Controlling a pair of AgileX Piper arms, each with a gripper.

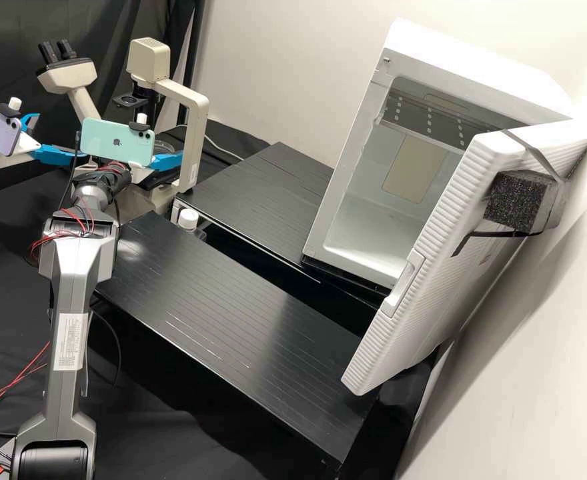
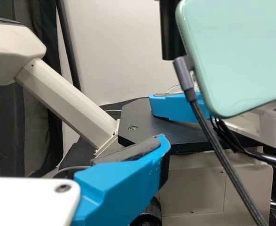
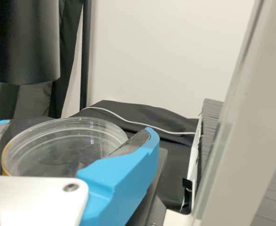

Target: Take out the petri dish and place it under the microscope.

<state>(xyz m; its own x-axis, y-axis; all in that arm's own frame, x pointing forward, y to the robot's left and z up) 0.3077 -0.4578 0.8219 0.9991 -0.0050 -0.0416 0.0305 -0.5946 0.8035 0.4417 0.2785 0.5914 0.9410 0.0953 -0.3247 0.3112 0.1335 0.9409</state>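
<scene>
Petri dish (image 3: pixel 62 150), one: clear, round, shallow, its wall thin, with an amber edge low on one side; lying roughly level over the microscope's dark stage (image 2: pixel 140 122), whether in contact with it or just above, cannot be told. Handling, by judgement: light; stiff, yet brittle if squeezed hard; the smooth wall liable to slip or swivel between the pads; any contents unclear, so best treated as spillable and kept flat. Hold: by the side wall, at two opposite points, low enough to grip beneath the rim without pressing on the top. Right gripper (image 3: pixel 79 127): blue fingers one to each side of the dish, narrowed to its width and seemingly clasping it, a dark pad (image 3: pixel 130 143) against the near wall; a sound hold, to be eased open evenly once the base bears fully on the stage, since a one-sided release could drag or tip so slight a piece. Black cylinder (image 3: pixel 22 42): above the stage, a hard part the rim should not be lifted into. Left gripper (image 1: pixel 60 137): beside the microscope (image 1: pixel 190 127), fingers spread apart, nothing between them. White cabinet (image 1: pixel 373 200): farther off, door (image 1: pixel 433 260) ajar, wide. Bench (image 1: pixel 240 320): black, slatted, between cabinet and arms.
</scene>
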